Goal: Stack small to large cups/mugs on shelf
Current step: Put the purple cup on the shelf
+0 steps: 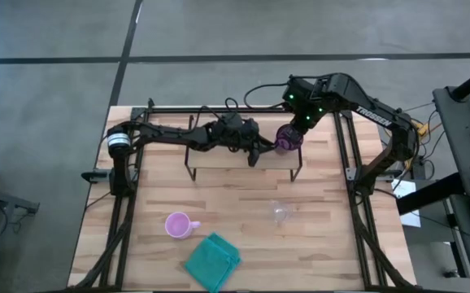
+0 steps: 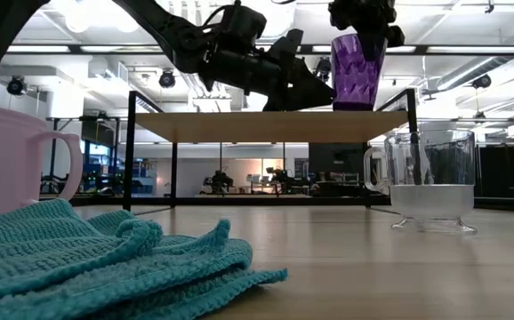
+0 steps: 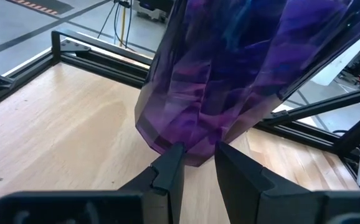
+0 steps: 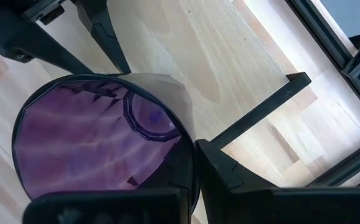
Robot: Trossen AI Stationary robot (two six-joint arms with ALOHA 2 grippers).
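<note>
The dark purple tumbler (image 2: 357, 76) stands upright at the right end of the low wood shelf (image 2: 239, 126), with my right gripper (image 2: 361, 22) shut on its top. In the right wrist view I look down into the tumbler (image 4: 93, 143). My left gripper (image 1: 257, 153) reaches over the shelf (image 1: 227, 157) from the left, its fingers a narrow gap apart, tips at the tumbler's base (image 3: 192, 152). The pink-lilac mug (image 1: 178, 224) and the clear glass cup (image 1: 280, 213) stand on the table in front of the shelf. My right gripper holds the tumbler by its rim (image 4: 189, 146) from above, pointing down, one finger inside and one finger (image 4: 230, 177) outside. The tumbler is upright, its base on or just above the shelf top. My left gripper has its fingertips (image 3: 170, 162) at the tumbler's bottom edge; I cannot tell whether they touch it.
A teal cloth (image 1: 212, 260) lies at the table's near edge, beside the mug. The black outer frame (image 1: 345, 155) runs along the table's sides and far edge, close to the shelf's right end. Bare wood lies between the shelf and the two cups.
</note>
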